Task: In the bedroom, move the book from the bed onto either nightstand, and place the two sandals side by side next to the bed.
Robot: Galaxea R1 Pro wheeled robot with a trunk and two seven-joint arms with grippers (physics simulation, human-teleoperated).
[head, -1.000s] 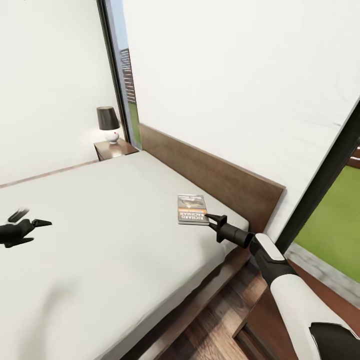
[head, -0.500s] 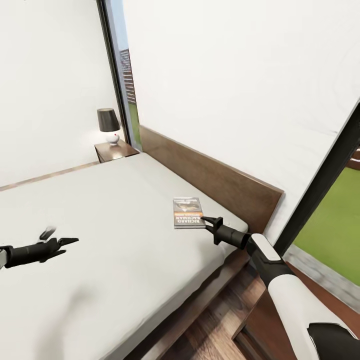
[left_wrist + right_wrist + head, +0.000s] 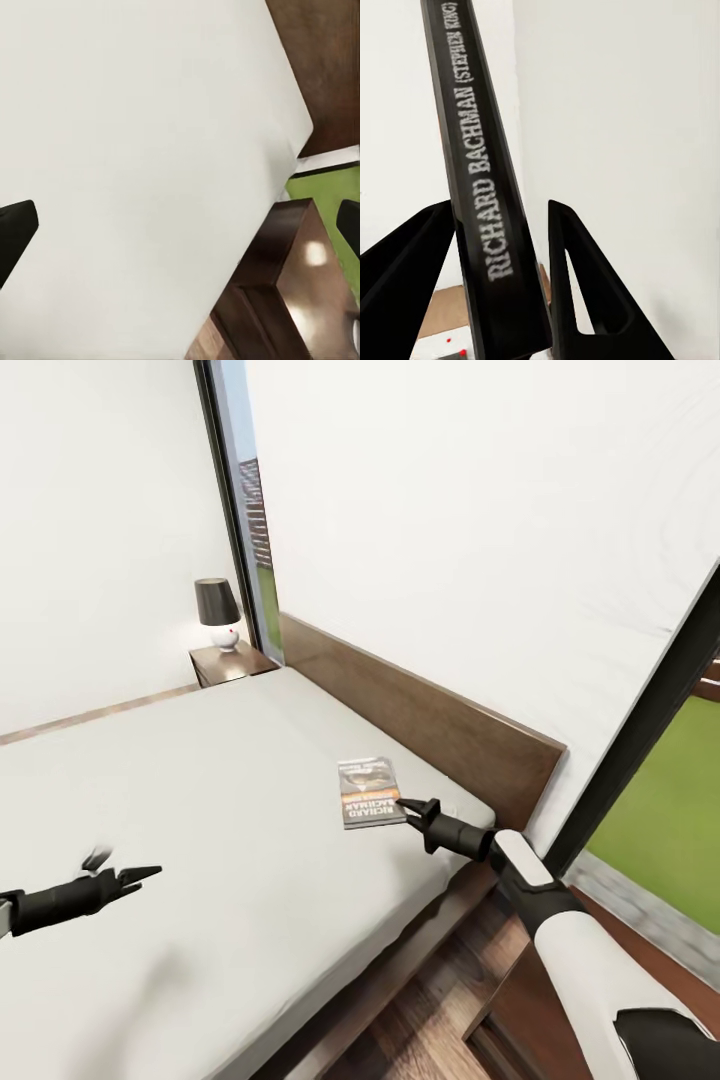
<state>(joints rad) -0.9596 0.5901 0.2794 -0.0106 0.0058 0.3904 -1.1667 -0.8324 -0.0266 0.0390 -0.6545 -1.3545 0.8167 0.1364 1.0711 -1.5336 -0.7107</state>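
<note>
Your right gripper (image 3: pixel 404 806), fingers straddling the book (image 3: pixel 369 792) spine, holds it and is carrying it leftward over the bed (image 3: pixel 200 800).

Readable on the dark spine of the book (image 3: pixel 487 195), running lengthwise through the middle of the right wrist view: "RICHARD BACHMAN" in large white letters, then "(STEPHEN KING)" in smaller ones toward the upper left. In the head view, just right of centre, "RICHARD BACHMAN" again in white on the dark part of the cover (image 3: pixel 370 805), upside down.
</note>
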